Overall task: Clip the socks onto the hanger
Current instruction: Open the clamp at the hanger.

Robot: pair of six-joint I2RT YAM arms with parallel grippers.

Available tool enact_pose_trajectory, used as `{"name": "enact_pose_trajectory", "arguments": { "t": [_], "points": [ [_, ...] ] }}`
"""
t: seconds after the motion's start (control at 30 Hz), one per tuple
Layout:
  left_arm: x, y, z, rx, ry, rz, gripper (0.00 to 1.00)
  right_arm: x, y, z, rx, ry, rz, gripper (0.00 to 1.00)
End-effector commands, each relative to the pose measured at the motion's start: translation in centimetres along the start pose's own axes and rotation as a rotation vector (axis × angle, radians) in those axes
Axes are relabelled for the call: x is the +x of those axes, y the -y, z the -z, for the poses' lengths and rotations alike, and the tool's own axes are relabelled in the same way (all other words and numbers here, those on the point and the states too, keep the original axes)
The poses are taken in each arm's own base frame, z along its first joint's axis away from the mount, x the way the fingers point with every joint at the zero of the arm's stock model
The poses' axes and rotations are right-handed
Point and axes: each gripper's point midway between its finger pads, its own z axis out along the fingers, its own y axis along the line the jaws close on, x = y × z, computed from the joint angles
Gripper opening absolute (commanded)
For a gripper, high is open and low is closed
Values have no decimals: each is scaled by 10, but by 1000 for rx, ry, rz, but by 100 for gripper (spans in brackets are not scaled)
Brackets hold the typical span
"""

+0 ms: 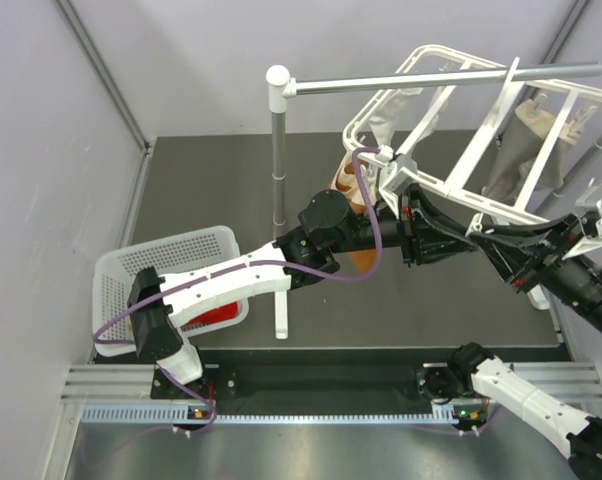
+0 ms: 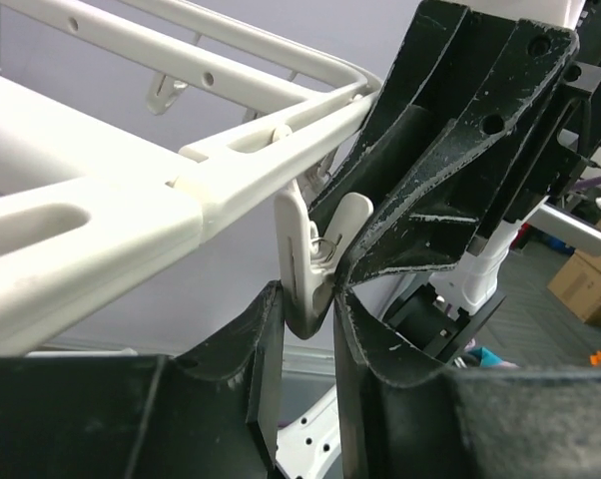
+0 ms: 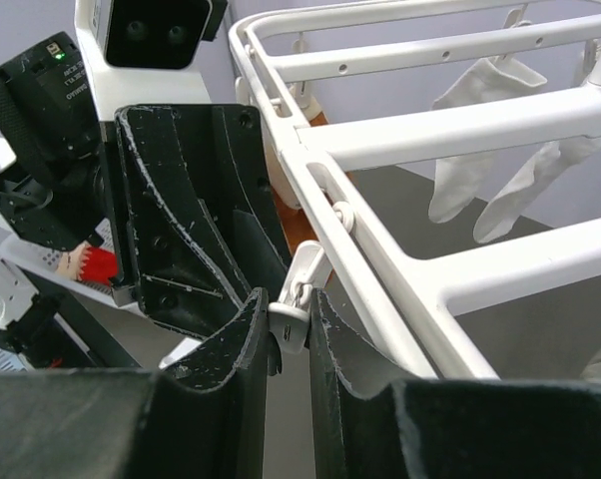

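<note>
The white hanger [image 1: 451, 185] hangs tilted from the rail at the upper right. Both grippers meet at one white clip peg [image 2: 315, 249] on its near edge. My left gripper [image 2: 308, 299] is shut on the peg's lower end and also shows in the top view [image 1: 403, 215]. My right gripper [image 3: 289, 309] is shut on the same peg [image 3: 299, 289], coming from the opposite side [image 1: 417, 232]. An orange sock [image 1: 359, 255] hangs behind the left arm. A white pair [image 3: 480, 180] and a beige sock [image 1: 386, 125] hang from the hanger. A red sock [image 1: 216, 315] lies in the basket.
The grey metal stand has its pole [image 1: 278, 150] mid-table and its rail [image 1: 431, 78] across the top right. A white perforated basket [image 1: 161, 265] sits at the left, under the left arm. Cardboard boxes [image 2: 585, 284] lie beyond the table.
</note>
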Motion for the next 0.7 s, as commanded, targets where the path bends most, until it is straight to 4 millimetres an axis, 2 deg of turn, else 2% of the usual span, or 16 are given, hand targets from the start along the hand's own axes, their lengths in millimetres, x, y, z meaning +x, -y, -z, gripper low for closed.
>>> {"name": "enact_pose_trajectory", "arguments": {
  "t": [0.0, 0.1, 0.13, 0.2, 0.23, 0.27, 0.33, 0.37, 0.4, 0.47, 0.57, 0.67],
  "points": [
    [-18, -9, -4, -40, 66, 6, 5, 7, -21, 3, -117, -23, -28, 13],
    [-20, -12, -4, -57, 77, 5, 0, 8, -20, 2, -109, -26, -36, 18],
    [-20, -13, -3, -64, 79, 1, 0, 8, -17, 1, -87, -29, -45, 28],
    [-19, -17, -2, -96, 83, -6, 0, 8, -10, 3, -44, -36, -63, 43],
    [-16, -20, -1, -120, 75, -27, 0, 8, -2, 4, 10, -34, -84, 55],
    [-16, -30, 0, -182, 86, -40, 0, 11, 3, 4, 38, -46, -97, 61],
    [-13, -32, 1, -240, 82, -105, 0, 9, 17, 8, 134, -33, -146, 72],
    [-14, -43, 3, -318, 89, -124, 0, 9, 20, 10, 156, -32, -163, 75],
    [-11, -42, 3, -352, 86, -169, 0, 8, 22, 12, 176, -23, -196, 78],
    [-11, -55, 8, -451, 96, -209, 0, 4, 25, 14, 200, -2, -224, 80],
    [-2, -52, 5, -498, 82, -272, 0, -1, 32, 17, 260, 20, -286, 81],
    [-1, -58, 5, -559, 77, -342, 0, -3, 35, 16, 289, 31, -351, 81]
  ]
}}
